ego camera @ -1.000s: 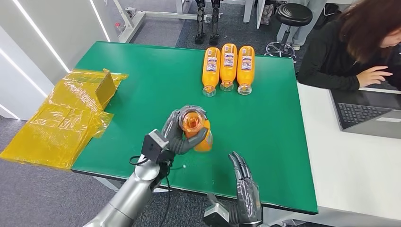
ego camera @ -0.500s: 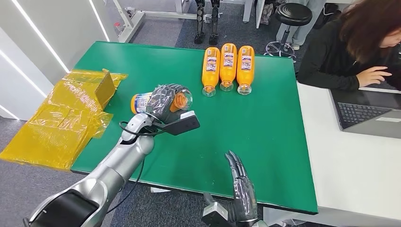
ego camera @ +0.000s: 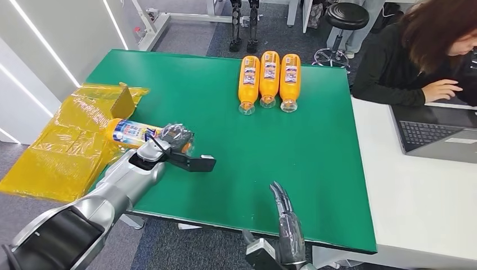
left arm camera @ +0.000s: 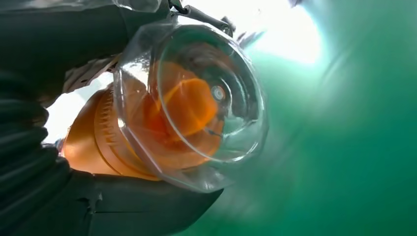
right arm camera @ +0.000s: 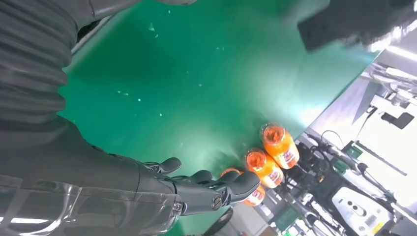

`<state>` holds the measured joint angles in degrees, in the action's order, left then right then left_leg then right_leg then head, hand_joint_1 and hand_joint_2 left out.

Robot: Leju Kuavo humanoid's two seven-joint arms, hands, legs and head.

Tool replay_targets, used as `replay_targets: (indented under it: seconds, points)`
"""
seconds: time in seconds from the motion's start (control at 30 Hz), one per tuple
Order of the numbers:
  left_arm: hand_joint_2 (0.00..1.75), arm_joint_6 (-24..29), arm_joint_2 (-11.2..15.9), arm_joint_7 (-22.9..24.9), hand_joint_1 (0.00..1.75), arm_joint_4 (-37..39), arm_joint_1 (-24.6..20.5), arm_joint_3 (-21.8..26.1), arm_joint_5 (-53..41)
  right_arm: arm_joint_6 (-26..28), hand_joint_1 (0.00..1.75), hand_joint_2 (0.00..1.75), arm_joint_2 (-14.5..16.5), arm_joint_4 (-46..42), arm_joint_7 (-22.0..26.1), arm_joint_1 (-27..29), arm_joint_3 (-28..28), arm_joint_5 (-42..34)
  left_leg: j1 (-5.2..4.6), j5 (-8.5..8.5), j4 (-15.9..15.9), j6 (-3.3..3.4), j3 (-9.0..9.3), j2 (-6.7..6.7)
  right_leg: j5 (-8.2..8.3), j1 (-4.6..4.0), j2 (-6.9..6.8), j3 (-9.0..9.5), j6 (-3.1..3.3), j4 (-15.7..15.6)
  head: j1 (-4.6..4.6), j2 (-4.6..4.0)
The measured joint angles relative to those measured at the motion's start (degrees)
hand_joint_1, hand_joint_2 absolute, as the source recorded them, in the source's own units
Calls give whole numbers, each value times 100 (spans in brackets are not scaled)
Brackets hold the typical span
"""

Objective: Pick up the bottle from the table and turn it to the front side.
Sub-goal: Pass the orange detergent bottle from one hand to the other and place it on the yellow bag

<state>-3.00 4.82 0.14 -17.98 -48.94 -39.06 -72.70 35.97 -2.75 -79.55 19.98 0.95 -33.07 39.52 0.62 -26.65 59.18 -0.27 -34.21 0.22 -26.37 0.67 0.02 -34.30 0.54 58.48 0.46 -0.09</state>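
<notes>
Bottle [left arm camera: 162,113]: orange body, clear domed cap pointing toward camera, orange spout showing through | Left hand [left arm camera: 59,147]: dark fingers [left arm camera: 142,209] and grey ribbed cover wrapping around the bottle, gripping it | Table [left arm camera: 354,147]: green surface lying blurred behind, bright glare showing at one edge

Three bottles [ego camera: 269,80] lie side by side at the bench's [ego camera: 315,146] far edge; plastic sheeting [ego camera: 62,152] overhangs its left side.
</notes>
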Motion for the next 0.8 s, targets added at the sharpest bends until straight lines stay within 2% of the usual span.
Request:
replay_targets:
  seconds: [0.13,0.17,0.23,0.3,0.37,0.53,0.8]
  points:
    - [175,-268,258,263,175,166,135,-9,25,-70,0,175,-2,104,80,-22,-18,-144,2,0,0,0,0,-6,-1,-2,-6,-1,3,0,-1,0]
    - [175,-330,307,334,169,192,158,-9,43,-73,0,175,-3,132,97,-27,-22,-182,2,0,-1,0,0,-13,-2,-2,-14,2,3,0,0,0]
    - [175,-436,372,476,121,221,185,-9,94,-75,0,175,-6,179,131,-40,-36,-247,1,0,-3,0,1,-20,-4,-2,-23,8,4,0,0,0]
    - [175,-512,417,643,39,241,207,-8,148,-83,0,175,-15,215,163,-50,-55,-314,0,-1,-5,-2,7,-11,-2,-1,-16,13,7,0,0,0]
    - [175,-544,465,826,0,261,229,-4,190,-103,0,175,-30,246,187,-51,-69,-358,-1,-4,-6,-5,20,0,0,1,-7,20,10,0,0,0]
    - [175,-495,599,1092,0,284,283,8,216,-153,0,175,-85,294,197,-43,-124,-436,0,-4,-9,-7,51,0,0,2,-7,46,12,0,-1,0]
    - [175,-333,758,1148,0,310,353,94,279,-263,0,175,-137,324,149,-61,-241,-432,0,-13,-20,-22,98,8,-8,2,5,82,30,9,-1,0]
